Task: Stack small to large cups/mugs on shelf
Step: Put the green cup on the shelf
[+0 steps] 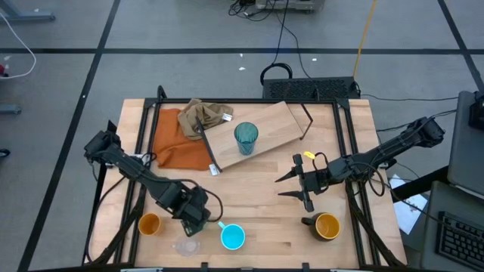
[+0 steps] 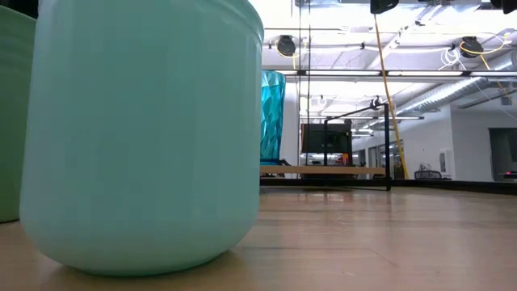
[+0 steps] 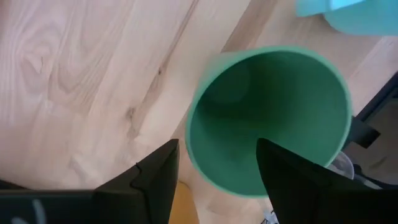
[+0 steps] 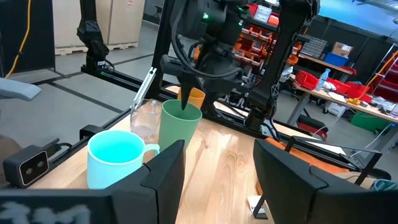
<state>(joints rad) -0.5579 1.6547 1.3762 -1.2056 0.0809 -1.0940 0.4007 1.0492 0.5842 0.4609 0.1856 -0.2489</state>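
Cups/mugs, six, small to large, for stacking on shelf (image 1: 276, 125).

- Green cup (image 3: 267, 118): stood upright at near left of table (image 1: 257, 189), under left gripper (image 3: 217, 149). Straddled at rim, one finger (image 3: 292, 180) over the mouth, the other outside; jaws parted, wall not yet pinched. Judged a rim grip in preparation.
- Orange cup (image 1: 149, 224), clear glass (image 1: 186, 246), light-blue mug (image 1: 232, 236): crowded just beside green cup; little room for a sideways lift, straight up judged safest.
- Black mug (image 1: 325, 225): near right, apart from the rest.
- Teal tumbler (image 1: 246, 138): already on shelf, far centre, beside orange cloth (image 1: 170, 143).
- Right gripper (image 1: 277, 187): waited at right centre, fingers spread, empty, over bare wood.
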